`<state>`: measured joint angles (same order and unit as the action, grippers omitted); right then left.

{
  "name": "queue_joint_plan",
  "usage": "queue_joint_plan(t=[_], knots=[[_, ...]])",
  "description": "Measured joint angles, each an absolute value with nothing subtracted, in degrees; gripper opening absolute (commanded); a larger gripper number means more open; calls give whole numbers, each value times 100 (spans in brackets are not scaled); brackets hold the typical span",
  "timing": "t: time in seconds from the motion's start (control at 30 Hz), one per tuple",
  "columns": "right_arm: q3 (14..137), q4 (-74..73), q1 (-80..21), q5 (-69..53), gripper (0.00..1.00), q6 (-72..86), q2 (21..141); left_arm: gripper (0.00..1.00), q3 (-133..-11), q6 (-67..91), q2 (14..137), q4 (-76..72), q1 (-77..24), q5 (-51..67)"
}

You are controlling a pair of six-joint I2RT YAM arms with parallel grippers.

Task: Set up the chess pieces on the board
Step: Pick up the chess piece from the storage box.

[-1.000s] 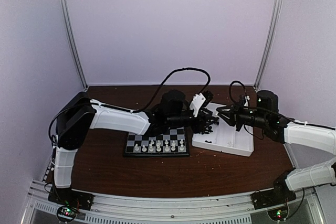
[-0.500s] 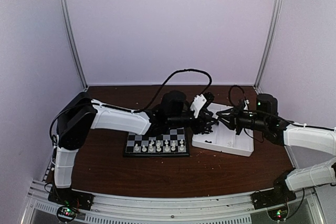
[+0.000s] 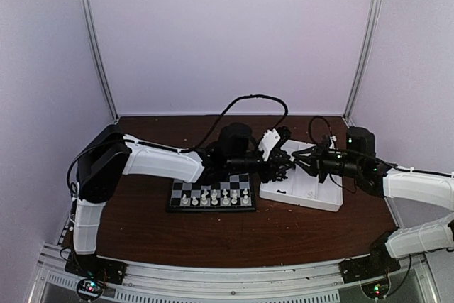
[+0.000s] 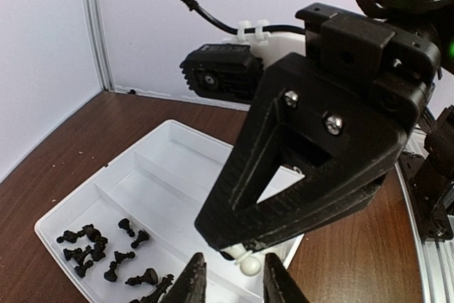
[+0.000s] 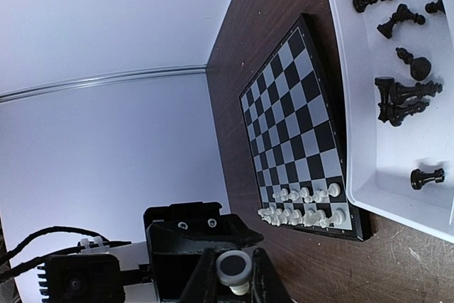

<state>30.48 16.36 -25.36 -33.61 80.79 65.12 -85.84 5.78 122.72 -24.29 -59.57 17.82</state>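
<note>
Two grippers meet tip to tip above the tray (image 4: 177, 147), handing over one white piece (image 4: 248, 265). The right gripper (image 5: 234, 278) pinches it at the tips. The left gripper (image 4: 234, 287) straddles its free end with jaws narrow; can't tell if it's clamped. My call: the left should seat square and firm before the right lets go, or it drops among the black pieces (image 4: 92, 243). Both arms reach in low and near level, wrists facing each other, just beside the board (image 3: 211, 193). White pieces (image 5: 305, 207) partly fill its two near rows.
</note>
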Motion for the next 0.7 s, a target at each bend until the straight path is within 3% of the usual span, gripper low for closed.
queue_joint_plan(t=[0.17, 0.27, 0.43, 0.7], knots=[[3030, 1636, -2536, -3365, 15, 8110, 6512, 37, -8584, 556, 12272, -2432, -5957, 1809], [3009, 1638, -2536, -3365, 15, 8125, 6512, 37, -8584, 543, 12272, -2434, -5968, 1820], [2985, 1638, -2536, -3365, 15, 8132, 6512, 25, -8584, 517, 12272, -2434, -5979, 1824], [2971, 1645, -2536, -3365, 15, 8145, 6512, 14, -8584, 473, 12272, -2434, -5990, 1839]])
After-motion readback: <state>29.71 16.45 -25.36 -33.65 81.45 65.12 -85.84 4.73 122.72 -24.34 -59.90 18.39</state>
